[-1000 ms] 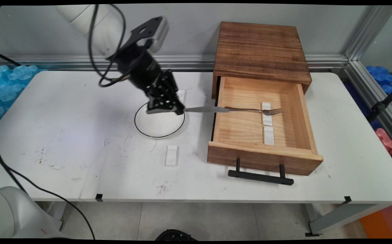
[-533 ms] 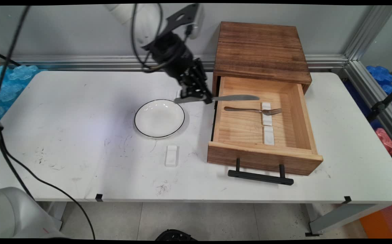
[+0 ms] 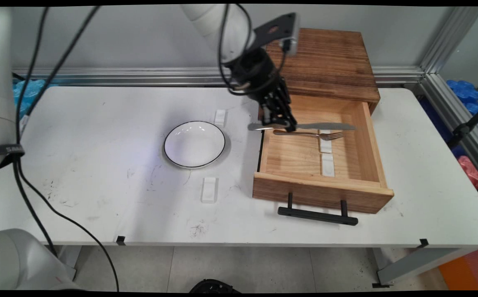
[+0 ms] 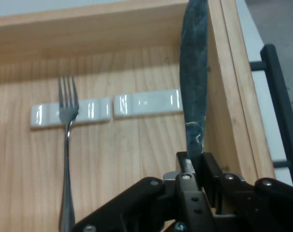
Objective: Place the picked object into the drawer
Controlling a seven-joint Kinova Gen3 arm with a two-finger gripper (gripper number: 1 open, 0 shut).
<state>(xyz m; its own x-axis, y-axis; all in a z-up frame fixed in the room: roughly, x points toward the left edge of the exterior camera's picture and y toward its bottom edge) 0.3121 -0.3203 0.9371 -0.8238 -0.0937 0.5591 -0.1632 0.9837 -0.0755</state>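
Scanning left to right in the main view: white bench (image 3: 78, 136) with scuff marks, black cables hanging over its left side. We see a white plate (image 3: 194, 144) with a dark rim near the bench middle, well apart from the end effector. Two small white blocks sit by it: one on the near side (image 3: 209, 189), one at the far side (image 3: 220, 117).

End effector (image 3: 278, 122) is closed on a table knife (image 3: 323, 126), gripping it at the handle end. Knife is held roughly level, blade pointing right, over the far-left part of the open wooden drawer (image 3: 371, 140). Hand view shows the blade (image 4: 193, 87) running straight out from the fingers (image 4: 185, 169), over the drawer floor and close to one drawer wall (image 4: 228, 96).

Inside the drawer: a fork (image 3: 309, 133) lying flat, just on the near side of the knife in the main view, tines to the right and resting on a white rest (image 3: 325, 138). A second white rest (image 3: 327, 165) lies in line with it, nearer the drawer front. Knife and fork are not touching as far as we can tell.

Drawer is pulled out of a dark wooden cabinet (image 3: 325, 57); black handle (image 3: 317, 214) on its front. Grey wall and aluminium rail (image 3: 111, 73) behind the bench, blue padding (image 3: 464, 93) at the right edge.
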